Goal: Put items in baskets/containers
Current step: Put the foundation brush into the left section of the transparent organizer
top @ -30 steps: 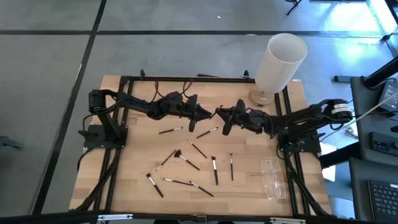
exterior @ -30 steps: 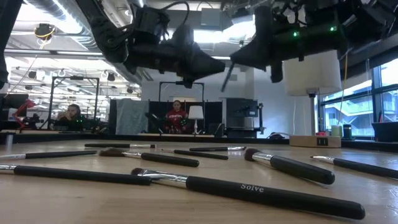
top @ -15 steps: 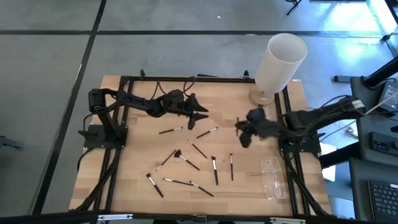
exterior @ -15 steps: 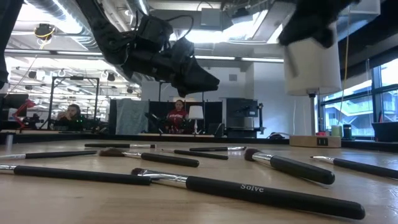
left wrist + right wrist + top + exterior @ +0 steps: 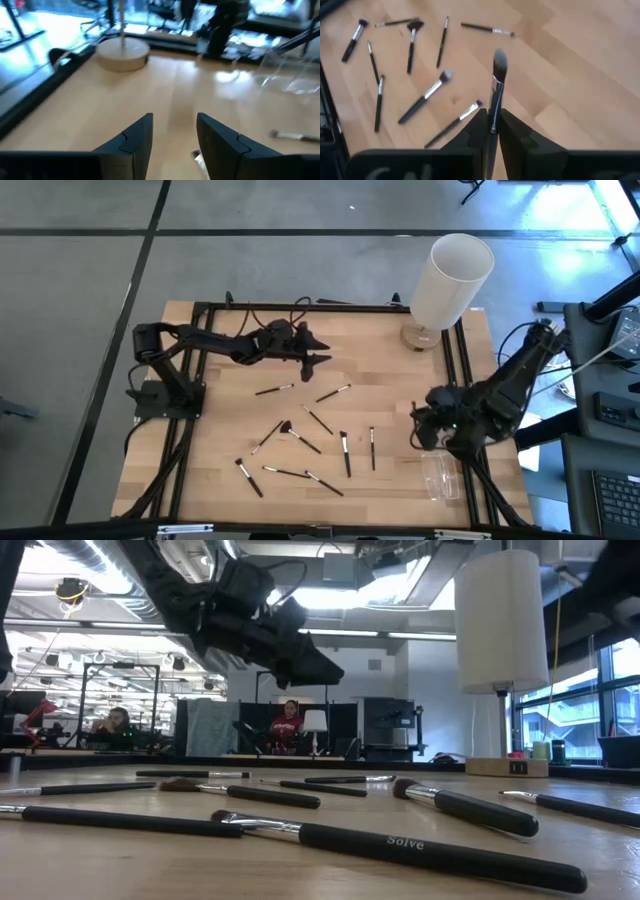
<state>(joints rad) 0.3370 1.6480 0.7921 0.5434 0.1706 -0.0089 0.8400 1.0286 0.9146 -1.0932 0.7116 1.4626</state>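
Right gripper (image 5: 491, 127) was clamped on a brush (image 5: 496, 80), above the box (image 5: 440, 472) at the bench's right edge. I needed to line it up lengthwise before letting go. Left gripper (image 5: 172, 135) hung open, empty, near the back edge.

The left arm reaches from the table's left side toward its far middle, raised above the wood. The left gripper (image 5: 318, 358) has its fingers (image 5: 135, 137) parted, with nothing between them. The right arm is folded back by the right edge, near side. The right gripper (image 5: 491, 131) pinches a brush (image 5: 496, 82) by its handle, bristles forward.
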